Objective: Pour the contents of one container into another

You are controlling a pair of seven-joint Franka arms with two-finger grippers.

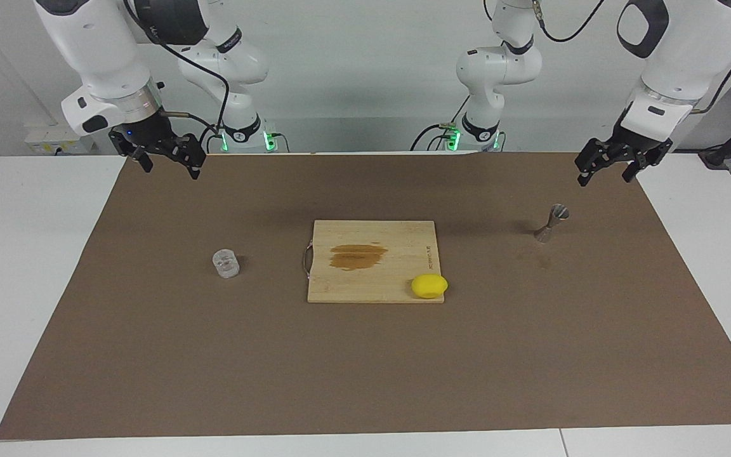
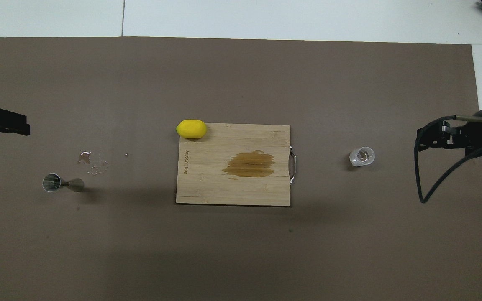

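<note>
At the robots' edge of the mat: right gripper (image 1: 164,160) and left gripper (image 1: 608,170), raised, jaws apart, empty.
Farther out: jigger (image 1: 551,223) upright under left gripper's end; glass tumbler (image 1: 226,264) upright, farther still, toward the right arm's end, well apart from its gripper, so right arm nearer. Between them: cutting board (image 1: 403,241). Shown overhead only: droplets (image 2: 92,162) beside jigger.

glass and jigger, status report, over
Both grippers open, raised: left gripper near jigger, right gripper at glass's end. Both upright on mat. Board with lemon between.
</note>
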